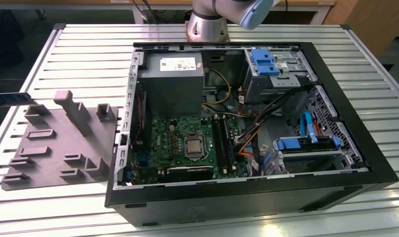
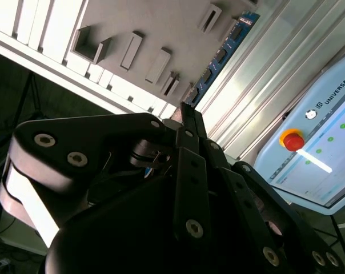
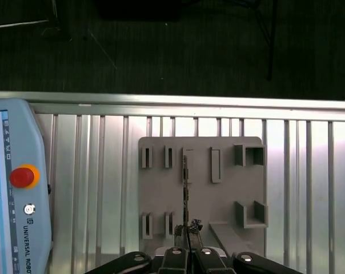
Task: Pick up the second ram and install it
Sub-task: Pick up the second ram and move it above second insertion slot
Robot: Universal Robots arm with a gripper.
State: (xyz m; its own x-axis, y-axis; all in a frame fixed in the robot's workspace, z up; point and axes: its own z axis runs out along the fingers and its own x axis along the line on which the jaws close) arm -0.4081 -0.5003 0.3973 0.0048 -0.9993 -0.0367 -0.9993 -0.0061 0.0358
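Observation:
The second ram (image 2: 221,54) is a long thin board with a row of black chips, and it sticks out from between my fingertips. My gripper (image 2: 185,114) is shut on one end of it. In the first wrist view the ram (image 3: 185,188) appears edge-on, running out from the gripper (image 3: 188,230) over the grey fixture plate (image 3: 224,200). In the exterior view the ram (image 1: 12,98) hangs in the air at the far left, above the table edge and just beyond the plate (image 1: 54,148). The open computer case (image 1: 245,128) lies to the exterior view's right of it.
Upright grey blocks (image 1: 71,106) rise from the fixture plate. Inside the case are the motherboard (image 1: 186,143) with black slot rails (image 1: 222,143), a power supply (image 1: 169,81), drive cages with blue tabs (image 1: 265,64) and loose cables (image 1: 252,138). A teach pendant (image 3: 15,194) lies on the slatted table.

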